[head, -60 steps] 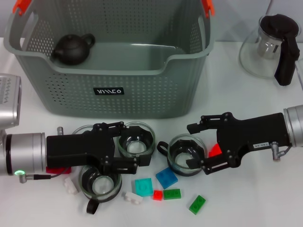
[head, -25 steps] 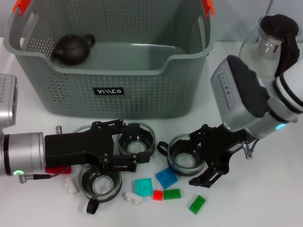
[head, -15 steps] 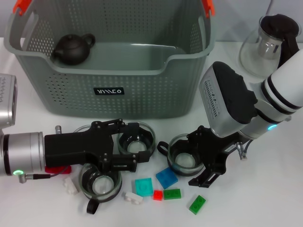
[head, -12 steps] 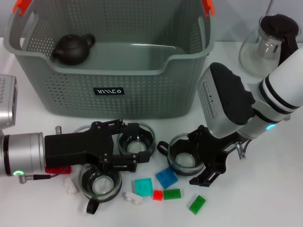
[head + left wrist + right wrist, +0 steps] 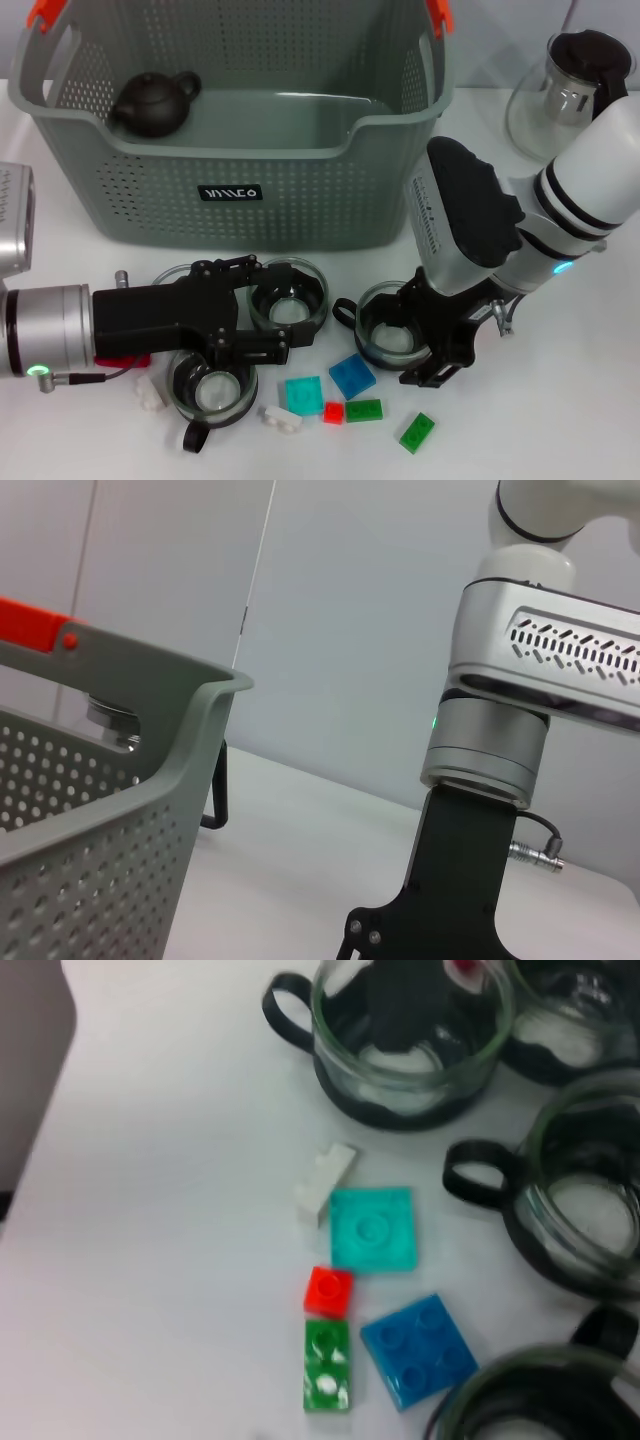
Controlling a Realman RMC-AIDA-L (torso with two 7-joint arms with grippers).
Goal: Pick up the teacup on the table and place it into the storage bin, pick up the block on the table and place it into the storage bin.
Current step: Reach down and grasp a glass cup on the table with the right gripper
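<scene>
White tabletop, storage bin (image 5: 230,150) at the far edge, and our right gripper (image 5: 420,335) sits spread around a glass teacup (image 5: 390,335) near the front edge, so we'd clamp squarely before lifting, while the left gripper (image 5: 262,322) hovers well above another cup (image 5: 288,297), unclenched.

A plain white surface (image 5: 560,420) fills the head view, evenly lit, with soft shadows under what stands on it. In the left wrist view, a pale grey wall (image 5: 340,630) rises behind the surface, crossed by a thin vertical seam (image 5: 262,555).
</scene>
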